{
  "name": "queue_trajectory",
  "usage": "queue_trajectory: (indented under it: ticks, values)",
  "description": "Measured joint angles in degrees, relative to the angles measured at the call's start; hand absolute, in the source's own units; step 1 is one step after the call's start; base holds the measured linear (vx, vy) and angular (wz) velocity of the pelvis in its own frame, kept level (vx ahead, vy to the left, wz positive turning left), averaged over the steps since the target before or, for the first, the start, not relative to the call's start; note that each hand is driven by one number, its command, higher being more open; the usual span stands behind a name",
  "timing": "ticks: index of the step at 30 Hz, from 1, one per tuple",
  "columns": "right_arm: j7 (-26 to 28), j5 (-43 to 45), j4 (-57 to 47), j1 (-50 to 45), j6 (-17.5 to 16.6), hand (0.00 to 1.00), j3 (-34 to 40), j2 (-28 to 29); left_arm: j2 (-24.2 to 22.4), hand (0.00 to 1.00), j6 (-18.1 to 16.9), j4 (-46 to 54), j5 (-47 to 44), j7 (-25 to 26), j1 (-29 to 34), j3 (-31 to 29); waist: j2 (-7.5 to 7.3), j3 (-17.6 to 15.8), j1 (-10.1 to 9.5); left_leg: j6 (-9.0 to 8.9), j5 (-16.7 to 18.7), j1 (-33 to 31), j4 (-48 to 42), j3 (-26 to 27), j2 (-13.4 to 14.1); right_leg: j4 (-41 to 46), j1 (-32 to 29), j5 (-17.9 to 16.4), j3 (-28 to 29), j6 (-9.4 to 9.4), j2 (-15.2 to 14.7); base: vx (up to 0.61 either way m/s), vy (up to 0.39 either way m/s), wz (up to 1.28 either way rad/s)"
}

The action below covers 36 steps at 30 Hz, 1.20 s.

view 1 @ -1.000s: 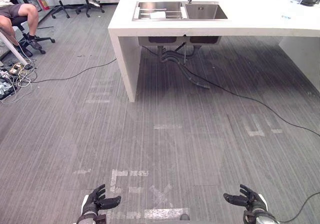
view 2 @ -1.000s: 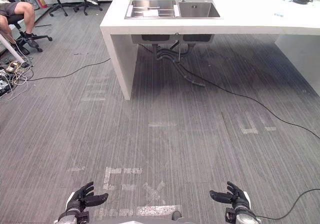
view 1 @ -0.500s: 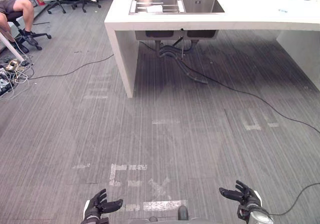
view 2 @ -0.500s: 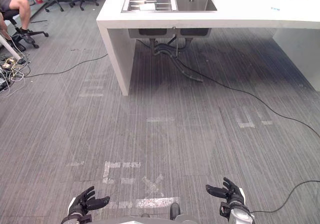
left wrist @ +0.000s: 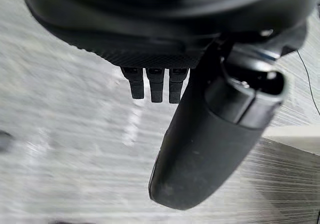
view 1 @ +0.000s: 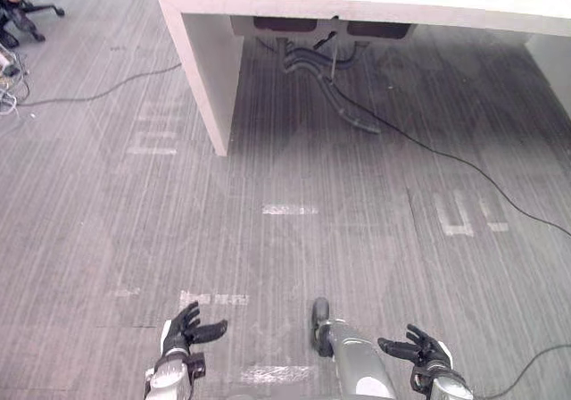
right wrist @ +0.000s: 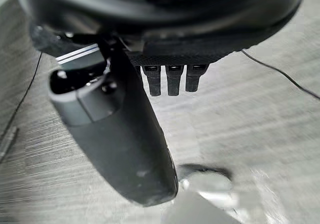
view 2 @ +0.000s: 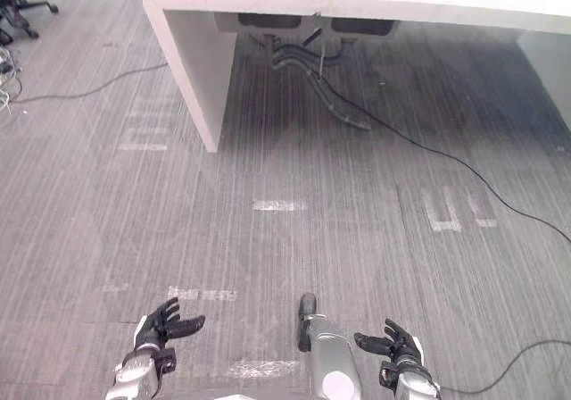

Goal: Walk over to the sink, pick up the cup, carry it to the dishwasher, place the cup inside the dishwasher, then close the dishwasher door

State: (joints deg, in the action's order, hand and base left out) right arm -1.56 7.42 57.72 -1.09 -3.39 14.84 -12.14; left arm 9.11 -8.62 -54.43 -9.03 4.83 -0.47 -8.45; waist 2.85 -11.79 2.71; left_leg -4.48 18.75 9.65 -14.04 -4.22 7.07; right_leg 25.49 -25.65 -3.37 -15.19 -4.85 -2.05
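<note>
While both arms reach low over the grey carpet floor point(view 1: 107, 230), a chair base point(view 1: 34, 10) sits far off at 10 o'clock, and a thin dark cable point(view 1: 89, 96) trails from that side towards the table's leg. At 7 o'clock the left robot hand point(view 1: 189, 329) hovers above the floor, thumb point(left wrist: 210, 149) pointing inward and fingers point(left wrist: 155, 88) straight and spread, holding nothing. White tape marks point(view 1: 212, 299) lie on the floor just past it, and another strip point(view 1: 288, 210) lies near the centre. The white table point(view 1: 203, 70) stretches from 11 to 1 o'clock, well apart from both hands. Under its top at 12 o'clock are the undersides of the sink point(view 1: 287, 25) and the grey drain pipes point(view 1: 314, 61), which bend down to the floor. A black cable point(view 1: 446, 159) runs from beneath the sink out to 3 o'clock, past more tape marks. At 5 o'clock the right robot hand point(view 1: 419, 350) hovers likewise, its fingers straight and relaxed, empty. Where the cup lies I cannot tell
</note>
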Motion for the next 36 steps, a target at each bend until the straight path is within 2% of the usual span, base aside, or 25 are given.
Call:
queue_trajectory:
  ticks: [1,2,3,4,6,8,10,12,13,14,16,17,18,19,20,22,23,25,27,29,30,31,32,33,36]
  values:
    - [-0.2,0.0,-0.2,0.7,0.0,0.90,0.0,-0.1,-0.6,0.90,0.0,0.1,0.0,0.1,-0.4,-0.4,-0.03,-0.2,0.03,-2.68,-3.0,-2.1,-8.2,-0.3,0.0,0.3,2.8,-2.7,-0.2,-0.69,0.8,0.50,-0.222,0.08]
    - [-0.1,0.0,-0.3,0.7,-0.1,0.90,-0.1,-0.1,-1.1,0.90,0.0,0.2,0.0,0.1,-0.4,-0.9,0.01,-0.5,0.01,-2.80,-5.7,-4.0,-15.6,-0.6,0.2,-1.2,5.8,-3.6,-0.5,-0.79,1.3,0.62,-0.262,0.20]
    - [0.0,0.2,-0.6,0.2,-0.2,0.90,-0.8,0.0,-2.1,0.90,-0.1,0.9,0.0,0.2,-0.1,-2.0,0.15,-0.6,-0.15,-4.13,-10.2,-9.8,-31.3,-0.7,1.2,-5.4,12.4,-4.2,-1.1,-1.17,2.9,0.61,-0.236,0.13]
    - [-0.1,0.5,-1.4,0.0,-0.3,0.90,-1.5,0.9,-2.7,0.90,-0.1,3.2,-0.3,0.2,1.1,-2.5,-0.11,-0.9,-0.96,-3.21,-9.8,-15.3,-44.5,1.3,3.2,-10.1,19.0,-4.2,-0.7,-1.22,4.8,0.59,-0.221,0.03]
    - [-0.3,1.8,-3.3,-0.1,-1.2,0.90,-1.7,2.4,-3.4,0.90,-0.1,6.9,-0.6,0.2,2.0,-2.3,-1.11,-1.4,-2.60,-1.97,-8.3,-23.1,-53.6,5.8,5.5,-15.6,26.9,-4.6,0.3,-1.87,6.3,0.58,-0.214,-0.23]
    - [-0.3,2.6,-5.1,0.3,-2.1,0.90,-1.8,3.3,-4.0,0.90,0.0,12.4,-1.3,0.4,2.2,-0.3,-1.80,-1.6,-4.62,-1.27,-6.7,-33.2,-48.9,10.0,5.7,-21.7,32.8,-4.7,2.2,-1.82,6.8,0.57,-0.162,-0.30]
    - [-0.4,2.7,-4.7,0.7,-2.2,0.90,-1.8,3.4,-4.5,0.90,0.1,17.4,-1.8,0.8,2.5,0.2,-2.42,-2.0,-5.54,-1.37,-6.3,-36.2,-38.0,11.7,3.5,-23.5,35.2,-5.7,3.1,-1.04,6.1,0.45,-0.002,-0.23]
    - [-0.8,2.6,-4.3,0.5,-2.1,0.90,-1.8,3.2,-5.6,0.90,0.2,24.8,-1.8,2.4,3.2,0.4,-3.38,-2.5,-6.73,-1.04,-8.7,-36.5,-18.9,11.6,-1.0,-23.5,37.5,-8.4,4.1,0.10,4.2,0.48,0.077,-0.21]
    - [-1.2,2.6,-3.6,0.1,-2.0,0.90,-1.8,2.9,-6.3,0.90,0.2,30.8,-2.0,3.4,4.2,0.4,-3.15,-2.4,-7.29,-1.44,-13.5,-36.1,-5.9,11.0,-2.9,-23.6,38.9,-10.2,5.1,1.18,3.9,0.70,0.178,-0.51]
    - [-1.5,2.4,-2.0,-0.7,-1.7,0.90,-1.9,2.8,-6.3,0.90,0.0,38.6,-2.3,5.3,4.9,0.2,-3.05,-2.2,-8.62,1.24,-21.5,-35.6,-1.2,10.6,-3.9,-23.6,41.0,-12.7,7.2,2.97,3.7,0.70,0.200,-0.51]
    - [-1.6,2.2,-1.6,-1.6,-1.1,0.90,-1.8,3.2,-6.1,0.90,0.0,45.5,-2.3,6.8,4.8,-0.5,-4.71,-1.7,-9.09,5.93,-24.3,-35.5,-3.0,10.2,-6.0,-21.4,41.6,-13.9,8.4,4.87,1.4,0.69,0.206,-0.20]
    - [-1.6,1.7,-1.6,-2.4,-1.1,0.90,-1.3,3.2,-6.0,0.90,0.0,53.6,-2.2,7.7,5.1,-0.4,-5.36,-1.4,-8.76,7.73,-21.3,-34.8,-4.9,10.5,-7.6,-12.3,38.3,-13.8,10.3,5.27,-0.9,0.65,0.191,0.08]
    - [-1.6,1.7,-1.6,-2.6,-1.1,0.90,-1.2,3.2,-5.9,0.90,0.0,55.3,-2.2,7.8,5.2,-0.4,-5.36,-1.4,-8.76,7.97,-20.5,-34.5,-5.5,10.5,-7.8,-9.8,37.4,-13.7,10.6,5.61,-1.1,0.62,0.193,0.15]
    - [-1.3,1.7,-1.6,-3.0,-0.9,0.90,-1.1,3.4,-5.5,0.90,-0.3,61.6,-2.1,8.2,5.7,-0.4,-5.40,-1.4,-8.70,8.02,-17.2,-32.8,-8.1,10.5,-8.3,2.0,33.6,-11.3,11.6,10.33,-1.8,0.62,0.169,0.19]
    - [-0.8,1.4,-1.7,-3.9,-0.8,0.90,-1.1,3.9,-4.4,0.90,-1.1,66.5,-0.9,9.2,5.4,-0.3,-5.42,-1.4,-7.98,8.28,-14.2,-29.9,-9.1,9.4,-8.9,14.9,29.6,-4.7,12.9,20.71,-2.5,0.62,0.152,0.30]
    - [-0.3,1.4,-3.4,-4.5,-0.7,0.90,-1.7,4.8,-2.6,0.90,-2.5,71.7,0.9,10.7,4.5,-0.3,-5.47,-1.2,-6.61,8.61,-11.4,-24.3,-8.2,8.3,-9.3,31.7,22.5,-4.9,13.3,18.97,-4.5,0.58,0.085,0.32]
    - [0.5,1.3,-5.0,-4.8,-0.7,0.90,-1.9,5.6,-2.0,0.90,-3.1,74.7,3.2,12.2,4.1,-0.1,-5.29,-1.1,-6.16,8.68,-10.1,-19.9,-6.5,7.6,-9.0,36.9,18.3,-6.5,12.4,16.05,-5.7,0.54,0.045,0.19]
    - [1.2,1.2,-7.1,-5.2,-1.0,0.90,-2.1,6.7,-1.7,0.90,-4.5,77.7,5.1,13.0,3.9,0.0,-4.65,-0.6,-5.42,8.04,-8.4,-15.4,-4.4,6.5,-7.6,37.2,13.4,-8.9,10.4,11.96,-6.4,0.46,0.001,0.15]
    - [1.9,0.8,-8.1,-5.3,-1.8,0.90,-3.9,6.9,-0.6,0.90,-6.7,78.8,7.1,13.7,3.8,0.2,-4.18,-0.1,-4.95,6.73,-6.5,-9.4,-1.2,6.2,-5.9,29.6,7.7,-10.7,7.5,9.05,-7.0,0.55,-0.125,0.06]
    - [2.5,0.1,-8.1,-5.4,-2.0,0.90,-4.0,6.9,0.7,0.90,-6.8,77.9,8.5,13.8,3.6,0.0,-3.96,1.1,-4.33,5.42,-4.5,-5.9,0.2,5.7,-4.4,16.2,4.8,-10.4,6.0,8.85,-6.2,0.50,-0.206,0.12]
    - [2.7,-0.3,-8.0,-5.8,-2.0,0.90,-4.0,6.8,2.1,0.90,-6.8,76.0,9.5,13.7,2.6,0.0,-4.09,1.7,-3.71,3.99,-2.7,-4.4,0.3,4.9,-3.6,6.0,3.9,-8.7,6.5,8.80,-4.8,0.52,-0.293,0.50]
    - [2.8,-0.5,-7.2,-6.4,-2.0,0.90,-4.0,6.4,4.3,0.90,-6.5,73.0,11.1,13.6,1.4,0.2,-4.92,2.6,-2.67,2.43,-0.7,-3.3,-0.2,3.6,-3.5,-1.3,4.4,-0.4,8.7,7.77,-3.6,0.64,-0.355,0.67]
    - [2.9,-0.8,-6.3,-6.6,-1.9,0.90,-4.0,5.5,4.8,0.90,-6.4,71.0,12.2,13.5,1.0,0.6,-3.80,2.9,-1.84,2.13,0.1,-2.5,-0.5,2.6,-2.6,-1.0,5.4,1.2,8.3,6.34,-2.9,0.65,-0.333,0.48]
    - [3.0,-0.9,-5.1,-6.6,-1.6,0.90,-4.0,3.7,6.2,0.90,-4.9,68.6,13.3,12.6,0.7,1.8,-1.46,4.0,-2.05,1.14,-0.5,-2.3,-1.2,2.6,-0.2,0.1,5.9,-0.5,7.7,5.40,-1.2,0.55,-0.270,0.21]
    - [3.4,-0.8,-5.8,-8.5,-1.1,0.90,-4.2,2.7,10.7,0.90,-3.0,66.3,14.4,8.2,-3.6,7.2,-0.86,3.7,-1.59,-2.67,-4.6,-6.0,-14.4,2.0,1.5,0.4,10.8,-5.3,4.6,3.36,-0.6,0.54,-0.302,0.38]
